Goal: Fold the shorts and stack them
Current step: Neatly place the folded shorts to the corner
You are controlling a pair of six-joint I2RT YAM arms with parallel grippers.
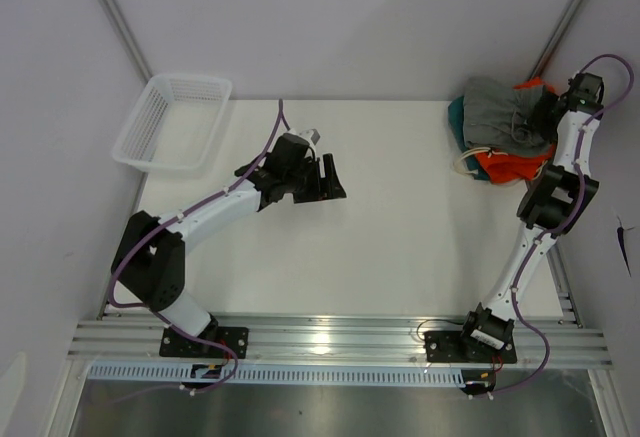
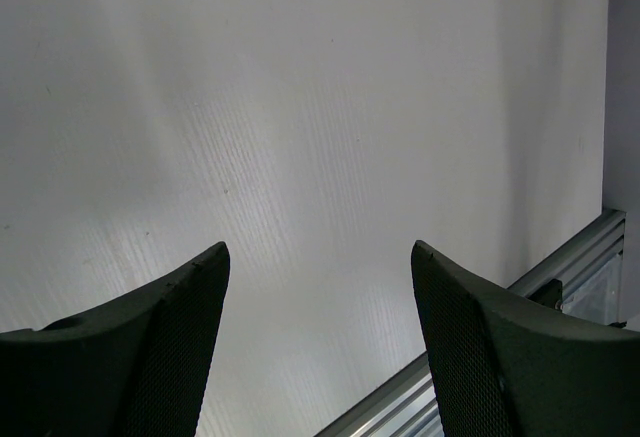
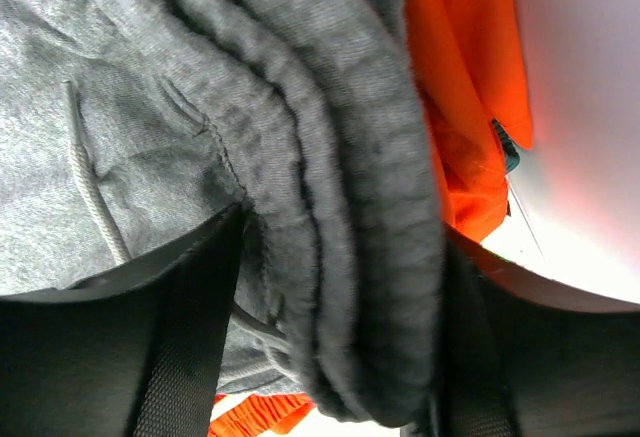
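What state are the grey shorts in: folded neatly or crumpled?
Crumpled: the grey shorts sit bunched in a heap over the orange garment.

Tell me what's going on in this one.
The right gripper is at the far right corner of the table, jaws straddling a thick fold of the grey shorts, which lie on an orange garment; a firm grip can't be confirmed. The left gripper hovers open over bare table. Nothing is folded yet.

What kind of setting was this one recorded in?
Most likely a robot lab test cell, not a home: a white table boxed in by plain white walls, two arms bolted to an aluminium rail at its near edge, and a plastic basket and clothes pile as props.
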